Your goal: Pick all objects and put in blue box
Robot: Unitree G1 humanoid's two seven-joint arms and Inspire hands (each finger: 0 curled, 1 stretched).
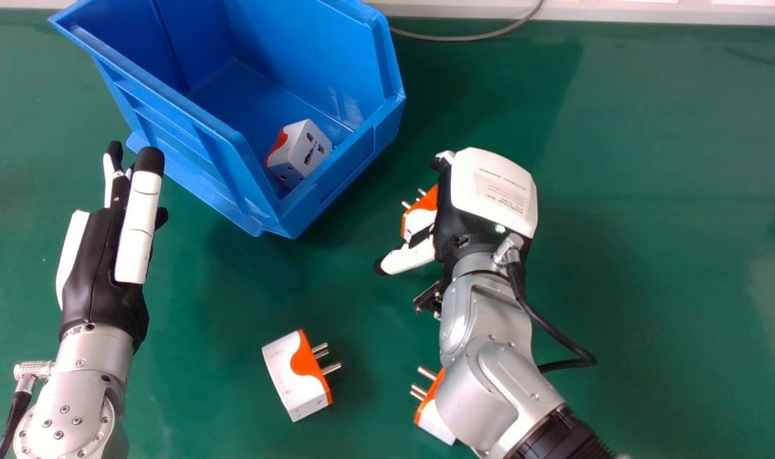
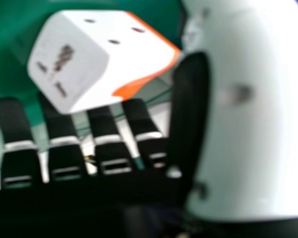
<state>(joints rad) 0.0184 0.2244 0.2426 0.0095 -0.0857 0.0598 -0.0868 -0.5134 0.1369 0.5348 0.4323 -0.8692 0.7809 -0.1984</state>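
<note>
Inside the box sits one plug; right hand is at a second plug; two plugs await.

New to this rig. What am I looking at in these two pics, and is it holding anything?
It's a humanoid robot's two arms working over a green table. The wider picture comes from its head, looking forward and down; the close-up comes from a camera at its right hand.

The left hand is open and holds nothing, beside a blue box with one plug adapter inside.

A second adapter sits at the right hand's thumb side; I can't tell whether it's gripped. A third lies between the arms, and a fourth is partly hidden by the right forearm.
</note>
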